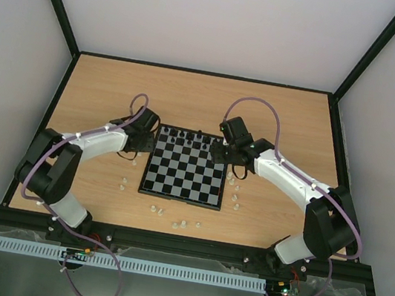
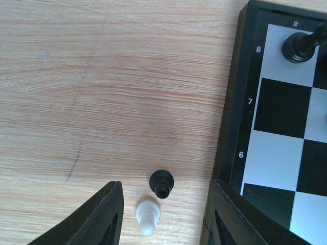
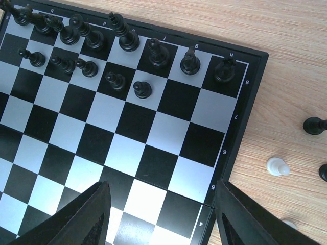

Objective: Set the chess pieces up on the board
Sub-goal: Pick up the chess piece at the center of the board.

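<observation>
The left gripper [image 2: 165, 190] hangs over the table [image 2: 102, 76], just beside the board's left edge. Its jaws stand moderately apart and grip nothing. Two loose pieces sit between its fingers, touching neither: one black pawn [image 2: 162, 182] and, nearer the wrist, one white pawn [image 2: 148, 217].

The board [image 3: 153, 132] lies in the middle of the table, between the two arms. Only black pieces stand on it. The far row [image 3: 156, 53] holds what looks like eight, though its left end is too crowded to count surely. Five pawns [image 3: 115, 80] stand in the next row, on its second to sixth squares from the left.

The right gripper [image 3: 162, 184] hangs above the board's right part, its jaws likewise apart and holding nothing. On the table right of the board, the right wrist view shows two loose black pieces [image 3: 314, 125] and at least two white pieces [image 3: 277, 167].

In the top view, small pale pieces [image 1: 184, 223] lie scattered left of, in front of and right of the board, too small to count exactly.
</observation>
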